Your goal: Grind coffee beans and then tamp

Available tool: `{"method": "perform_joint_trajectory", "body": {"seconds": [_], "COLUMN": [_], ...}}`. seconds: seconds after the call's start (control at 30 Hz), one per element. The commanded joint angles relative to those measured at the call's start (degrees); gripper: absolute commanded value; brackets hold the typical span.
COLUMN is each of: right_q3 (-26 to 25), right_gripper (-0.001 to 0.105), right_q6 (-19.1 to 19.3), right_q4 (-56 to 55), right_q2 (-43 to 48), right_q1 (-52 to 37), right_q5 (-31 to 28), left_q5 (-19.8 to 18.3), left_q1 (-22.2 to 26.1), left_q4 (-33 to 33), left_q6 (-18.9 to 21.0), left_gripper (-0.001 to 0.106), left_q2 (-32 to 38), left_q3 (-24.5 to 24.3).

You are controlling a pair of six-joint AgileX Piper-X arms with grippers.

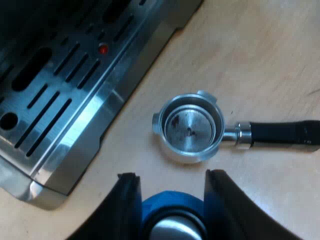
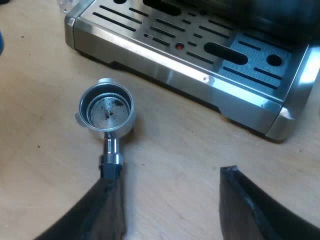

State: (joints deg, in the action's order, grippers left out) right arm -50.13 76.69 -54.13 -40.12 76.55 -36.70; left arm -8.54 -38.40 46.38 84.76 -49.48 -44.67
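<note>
While the metal holder [image 2: 106,111] is lying nearly empty beside the espresso machine [image 2: 200,55], the right gripper [image 2: 170,172] is gaping wide at its handle [image 1: 280,134]. It should be centring on the handle before closing. The left gripper [image 1: 172,175] is clasping the blue tamper [image 1: 170,204].

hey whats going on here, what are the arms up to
The left gripper holds a blue tamper between its fingers, near the metal holder. The holder lies loose on the table beside the espresso machine, its basket bare but for a few dark specks, so no grounds are in it yet. The right gripper is open over the holder's handle.
</note>
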Motion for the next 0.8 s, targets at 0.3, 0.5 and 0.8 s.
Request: {"method": "perform_joint_trajectory", "body": {"seconds": [0.3,0.5,0.8], "right_q3": [-0.2,-0.2,-0.2], "right_gripper": [0.047,0.047,0.047], "right_q6": [0.7,0.7,0.7], "right_q4": [-0.1,-0.1,-0.1], "right_q2": [0.2,0.2,0.2], "right_q1": [-0.4,-0.4,-0.4], "right_q5": [0.2,1.1,2.1], "left_q5": [1.7,2.8,2.5], "left_q1": [-5.3,-7.3,-7.2], "left_q4": [-4.9,-7.8,-13.1], "left_q6": [-1.9,-1.9,-1.9], "left_gripper": [0.001,0.001,0.001], "left_q2": [-5.6,-8.2,-12.0], "left_q3": [-2.4,-2.4,-2.4]}}
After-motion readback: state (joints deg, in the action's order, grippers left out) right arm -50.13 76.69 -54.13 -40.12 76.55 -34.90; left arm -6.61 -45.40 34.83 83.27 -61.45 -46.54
